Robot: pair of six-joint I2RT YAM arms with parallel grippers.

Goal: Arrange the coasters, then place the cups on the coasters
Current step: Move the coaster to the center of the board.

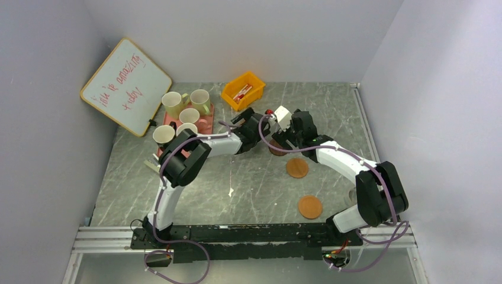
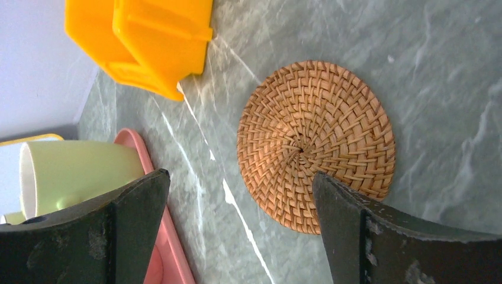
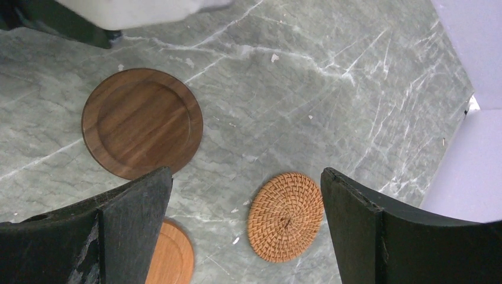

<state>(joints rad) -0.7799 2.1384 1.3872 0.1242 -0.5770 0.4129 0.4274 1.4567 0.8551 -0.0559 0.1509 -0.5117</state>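
Several cups (image 1: 189, 116) stand on a pink tray (image 1: 204, 123) at the back left. A pale green cup (image 2: 77, 174) shows on the left of the left wrist view. Below my open left gripper (image 2: 240, 180) lies a woven coaster (image 2: 315, 145), its near edge behind the right finger. My open right gripper (image 3: 245, 174) hovers over the table, empty. It sees a dark brown coaster (image 3: 142, 122), a second woven coaster (image 3: 286, 216) and an orange coaster (image 3: 171, 254). From above, both grippers (image 1: 248, 120) (image 1: 288, 137) meet mid-table, with two orange coasters (image 1: 297, 168) (image 1: 310, 207) nearer.
A yellow bin (image 1: 243, 90) sits at the back, close to the left gripper and the woven coaster below it. A whiteboard (image 1: 126, 86) leans against the left wall. Part of the left arm (image 3: 136, 9) crosses the top of the right wrist view. The right wall (image 1: 426, 118) is close.
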